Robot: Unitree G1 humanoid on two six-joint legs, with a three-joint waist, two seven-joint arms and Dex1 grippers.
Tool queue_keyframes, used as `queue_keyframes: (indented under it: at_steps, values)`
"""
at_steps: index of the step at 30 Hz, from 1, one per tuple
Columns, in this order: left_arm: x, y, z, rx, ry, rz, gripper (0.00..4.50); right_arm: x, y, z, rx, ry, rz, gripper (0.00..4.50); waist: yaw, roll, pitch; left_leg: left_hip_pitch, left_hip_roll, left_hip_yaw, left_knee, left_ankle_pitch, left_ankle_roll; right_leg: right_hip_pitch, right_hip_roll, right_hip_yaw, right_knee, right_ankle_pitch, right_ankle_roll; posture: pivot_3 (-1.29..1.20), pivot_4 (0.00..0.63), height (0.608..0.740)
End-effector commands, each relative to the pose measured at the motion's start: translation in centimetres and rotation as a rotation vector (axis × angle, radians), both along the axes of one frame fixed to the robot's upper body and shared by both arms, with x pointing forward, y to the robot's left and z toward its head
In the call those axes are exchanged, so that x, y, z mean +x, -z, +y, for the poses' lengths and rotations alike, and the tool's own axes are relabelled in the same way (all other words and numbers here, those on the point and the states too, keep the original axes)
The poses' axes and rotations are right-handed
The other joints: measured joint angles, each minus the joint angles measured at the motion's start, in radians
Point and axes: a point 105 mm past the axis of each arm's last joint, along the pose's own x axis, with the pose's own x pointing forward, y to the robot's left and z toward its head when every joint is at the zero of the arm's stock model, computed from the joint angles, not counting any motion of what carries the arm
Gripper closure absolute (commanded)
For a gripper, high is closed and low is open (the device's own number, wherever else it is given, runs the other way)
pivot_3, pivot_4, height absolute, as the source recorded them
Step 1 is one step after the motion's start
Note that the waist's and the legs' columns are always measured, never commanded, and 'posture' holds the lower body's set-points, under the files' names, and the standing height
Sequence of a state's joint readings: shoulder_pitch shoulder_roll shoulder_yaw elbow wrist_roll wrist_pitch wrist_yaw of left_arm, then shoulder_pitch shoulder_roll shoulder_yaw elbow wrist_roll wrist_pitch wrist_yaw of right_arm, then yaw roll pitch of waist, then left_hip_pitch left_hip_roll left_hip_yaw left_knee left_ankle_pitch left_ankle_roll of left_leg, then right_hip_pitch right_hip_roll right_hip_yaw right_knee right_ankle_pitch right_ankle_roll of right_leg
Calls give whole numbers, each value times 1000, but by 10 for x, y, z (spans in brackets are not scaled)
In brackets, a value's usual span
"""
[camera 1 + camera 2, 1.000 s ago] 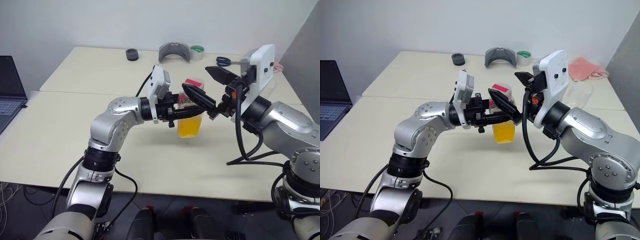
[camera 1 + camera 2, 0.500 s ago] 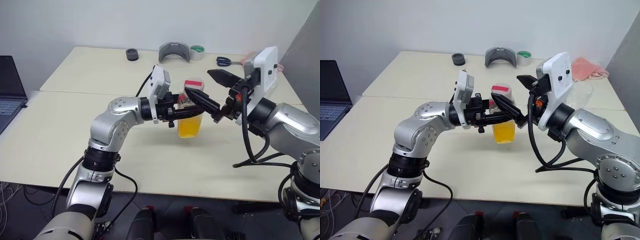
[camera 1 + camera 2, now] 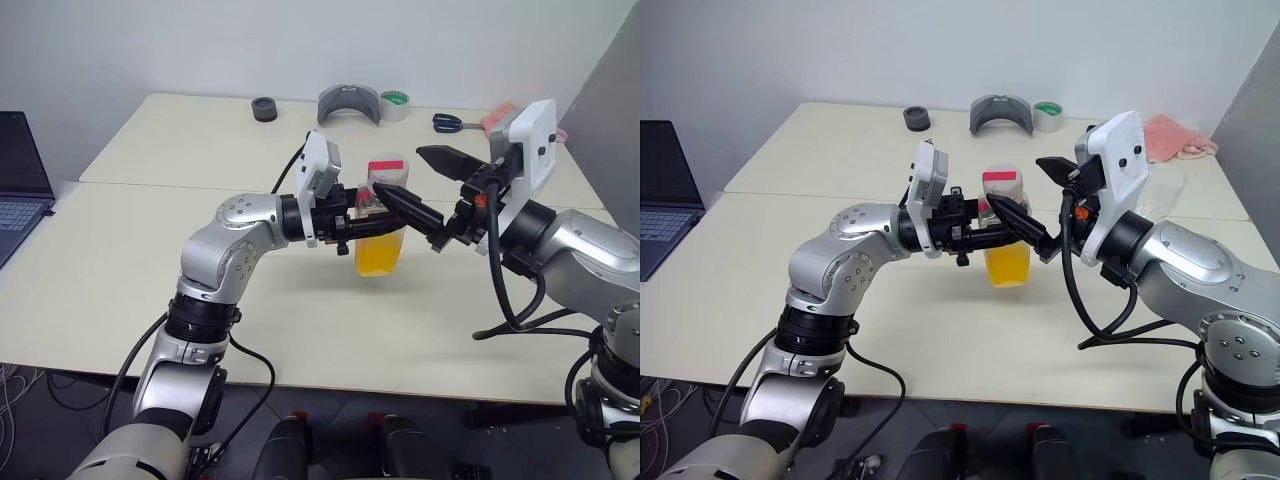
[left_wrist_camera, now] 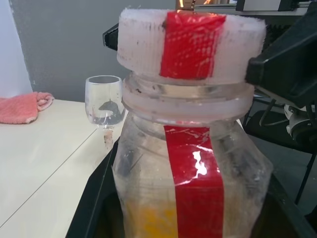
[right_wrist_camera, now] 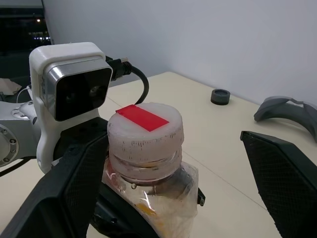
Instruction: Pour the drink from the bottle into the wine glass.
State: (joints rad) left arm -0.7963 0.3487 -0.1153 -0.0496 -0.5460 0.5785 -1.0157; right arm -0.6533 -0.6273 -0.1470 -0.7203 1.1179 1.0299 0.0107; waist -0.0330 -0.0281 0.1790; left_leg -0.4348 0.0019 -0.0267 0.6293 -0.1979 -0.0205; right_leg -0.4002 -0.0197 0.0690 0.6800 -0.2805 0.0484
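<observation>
Left claw (image 3: 352, 222) is clamping the bottle (image 3: 381, 220) steady; right claw (image 3: 425, 190), wide open w/ nothing held, is straddling the cap (image 5: 144, 124), prob to unscrew it.

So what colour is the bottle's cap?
White with a red strip, clearest in the right wrist view: cap.

Bottle (image 4: 193, 183): clear plastic, scuffed and cloudy, wall dented; a glossy red strip of tape ran down it and caught the light. Cap (image 5: 145, 130): whitish plastic, finely ribbed round the side, with smooth matt red tape across the top. Drink (image 3: 379, 254): translucent orange. Wine glass (image 4: 103, 101): clear, smooth, shiny glass. Table (image 3: 150, 270): pale cream, smooth, matt. Right gripper (image 3: 424, 186) had matt black plastic fingers (image 5: 286, 171), finely textured. Arms were brushed silver metal with glossy white plastic camera housings. Pink cloth (image 4: 21, 106): soft, nubby, like towelling.
</observation>
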Motion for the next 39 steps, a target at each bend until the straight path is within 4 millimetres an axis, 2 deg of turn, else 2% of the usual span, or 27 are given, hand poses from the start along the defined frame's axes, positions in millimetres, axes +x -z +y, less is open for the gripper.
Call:
queue_keyframes:
  at_steps: [1,12,20,29,39]
  values:
    - [-7,-16,-2,-26,28,-75,2577,-1,-14,-11,33,41,-60,17,0,0,0,0,0,0,0,0,0,0,0,0,0,0,0,0,150,740]
    - [-7,-16,-2,-26,29,-75,2577,-3,-18,-14,36,46,-70,17,0,0,0,0,0,0,0,0,0,0,0,0,0,0,0,0,150,740]
    - [-7,-17,-2,-27,28,-79,2577,-6,-21,-8,50,13,-74,17,0,0,0,0,0,0,0,0,0,0,0,0,0,0,0,0,150,740]
    - [-8,-17,-1,-27,24,-82,2577,-18,-17,9,70,-113,-39,17,0,0,0,0,0,0,0,0,0,0,0,0,0,0,0,0,150,740]
    - [-9,-17,1,-26,17,-83,2577,-17,-17,11,70,-130,-28,17,0,0,0,0,0,0,0,0,0,0,0,0,0,0,0,0,150,740]
